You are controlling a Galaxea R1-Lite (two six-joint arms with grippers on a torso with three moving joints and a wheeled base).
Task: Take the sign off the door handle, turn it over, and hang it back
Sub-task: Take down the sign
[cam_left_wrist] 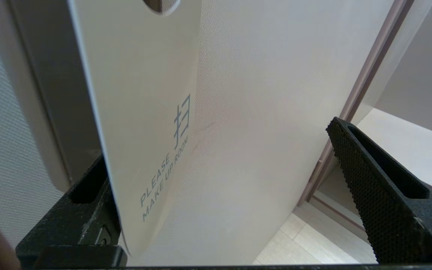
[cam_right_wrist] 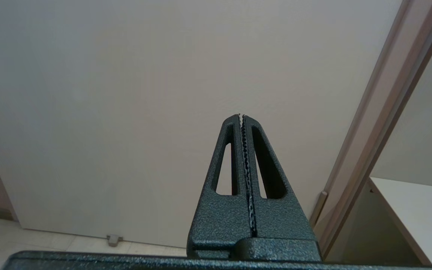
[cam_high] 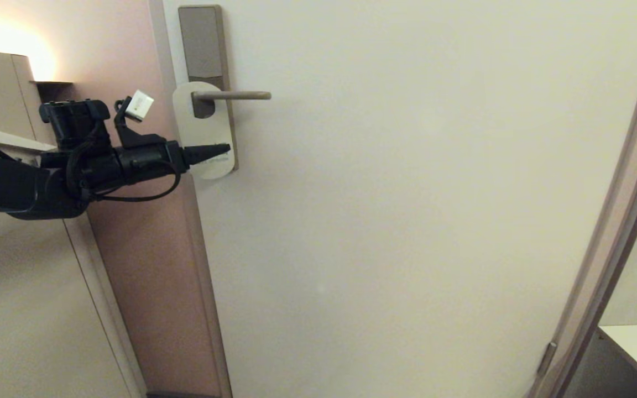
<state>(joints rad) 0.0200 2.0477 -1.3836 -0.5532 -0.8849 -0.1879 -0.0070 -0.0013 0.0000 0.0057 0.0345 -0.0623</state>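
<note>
Two black robot arms share this scene, only one at work. Nearest, the left gripper [cam_high: 208, 153] reaches level from the robot's left, its jaws spread wide around the lower end of the sign [cam_high: 206, 130] — a flat, pale grey-white card door hanger with rounded ends. One finger [cam_left_wrist: 88, 210] sits behind the card's edge, the other [cam_left_wrist: 373, 180] stands well apart in front; whether either touches the card cannot be told. The sign hangs by its oval hole on the door handle [cam_high: 233, 95], a slim straight lever of brushed bronze-grey metal on a tall narrow lock plate, against the plain cream door [cam_high: 407, 221].

The card looks light, thin and stiff, probably smooth enough to slip — a pinch across its lower end, flat faces between the jaws, seems the likeliest hold.

Only the left wrist view shows the lettering, "PLEASE MAKE UP ROOM", facing outward. Only the right wrist view shows the right gripper [cam_right_wrist: 241, 118], parked facing the door, jaws pressed together on nothing.
</note>
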